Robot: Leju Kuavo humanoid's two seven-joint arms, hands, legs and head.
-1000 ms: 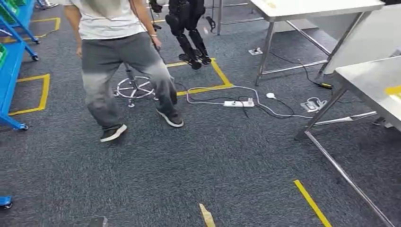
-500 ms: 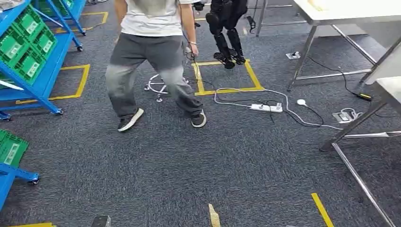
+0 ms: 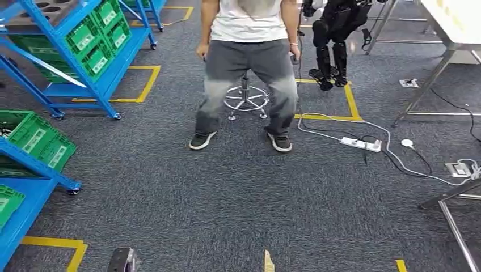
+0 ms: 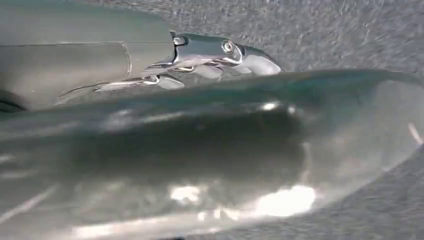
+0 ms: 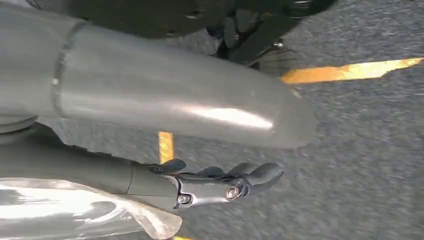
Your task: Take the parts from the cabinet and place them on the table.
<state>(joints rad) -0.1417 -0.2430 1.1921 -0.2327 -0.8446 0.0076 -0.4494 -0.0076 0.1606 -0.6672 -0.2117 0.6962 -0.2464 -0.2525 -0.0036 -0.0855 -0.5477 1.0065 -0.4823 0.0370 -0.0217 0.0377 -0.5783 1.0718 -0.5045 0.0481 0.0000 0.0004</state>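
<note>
Your left hand [image 4: 220, 55] hangs over grey carpet [image 3: 238, 198], fingers [image 4: 250, 62] stretched out straight and holding nothing. Your right hand [image 5: 220, 185] hangs the same way, its fingers [image 5: 262, 174] slightly apart and empty. The blue cabinet [image 3: 74, 62] with green part bins [image 3: 93, 39] stands ahead to your left. A person [image 3: 247, 68] stands in front of you beside a stool [image 3: 245, 97]; a table [image 3: 454, 28] sits far right.
</note>
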